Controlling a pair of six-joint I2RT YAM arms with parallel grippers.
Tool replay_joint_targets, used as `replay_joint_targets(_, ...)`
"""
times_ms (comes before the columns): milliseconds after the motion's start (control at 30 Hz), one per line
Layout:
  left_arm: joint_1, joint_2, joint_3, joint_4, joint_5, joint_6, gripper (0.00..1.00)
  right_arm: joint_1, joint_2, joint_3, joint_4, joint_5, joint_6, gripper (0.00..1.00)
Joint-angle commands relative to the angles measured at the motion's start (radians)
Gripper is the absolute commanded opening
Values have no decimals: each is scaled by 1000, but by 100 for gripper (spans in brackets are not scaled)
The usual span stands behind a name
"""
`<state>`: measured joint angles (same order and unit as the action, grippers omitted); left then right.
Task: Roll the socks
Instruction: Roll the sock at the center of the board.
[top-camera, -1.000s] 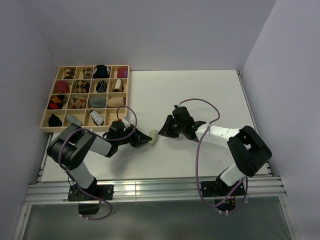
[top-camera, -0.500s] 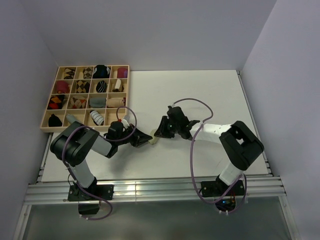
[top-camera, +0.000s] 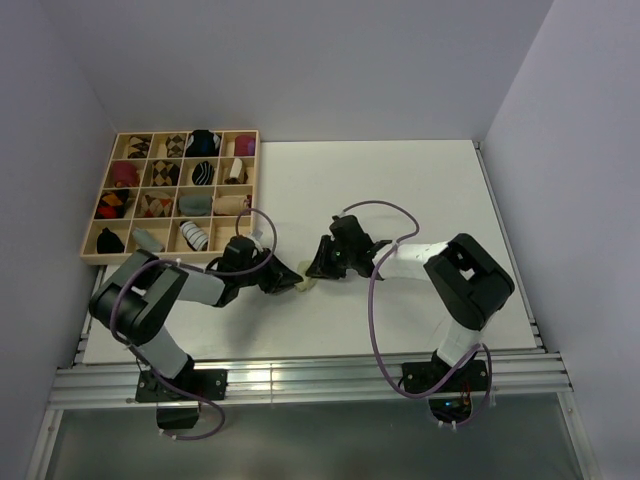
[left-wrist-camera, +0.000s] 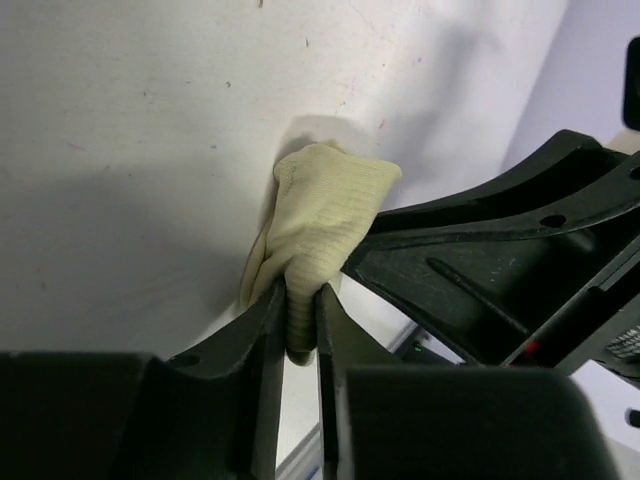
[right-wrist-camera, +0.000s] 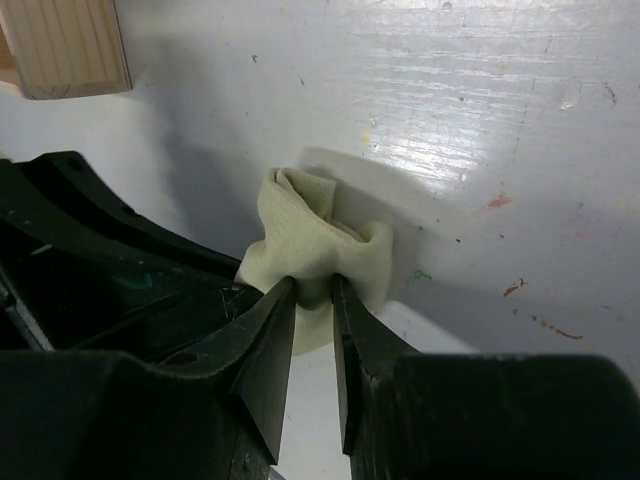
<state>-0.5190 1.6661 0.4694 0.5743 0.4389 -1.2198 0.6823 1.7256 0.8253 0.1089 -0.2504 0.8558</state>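
1. Pale yellow-green sock (top-camera: 306, 277) sits on the white bench (top-camera: 400, 190), near the middle and towards the near edge, between my two claws. It is bunched into a small lump.
2. Left claw (top-camera: 290, 279): the wrist view shows the fingers nearly together, pinching a fold at one end of the sock (left-wrist-camera: 325, 215). The rest of the fabric stands out beyond the tips (left-wrist-camera: 300, 320).
3. Right claw (top-camera: 318, 268): the fingers are close together, pinching the other side of the sock (right-wrist-camera: 315, 250). A thin fold of fabric is caught between the tips (right-wrist-camera: 313, 300).
4. The claws face each other tip to tip, just beside one another, with the sock between them.
5. The sock's underside touches the bench. Its top edge is curled over.
6. Wooden tray (top-camera: 100, 257) at the far left of the bench holds rolled socks in its compartments, its near right corner close beside the left claw.
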Motion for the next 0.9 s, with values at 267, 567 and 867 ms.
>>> replay_joint_targets(267, -166, -244, 193, -514, -434, 276, 50, 8, 34, 41, -61, 20, -6, 29)
replay_joint_targets(567, -358, -184, 324, -610, -718, 433, 53, 8, 31, 46, -72, 19, -1, 29)
replay_joint_targets(867, -362, -264, 230, -528, -746, 485, 51, 8, 34, 57, -84, 14, 2, 29)
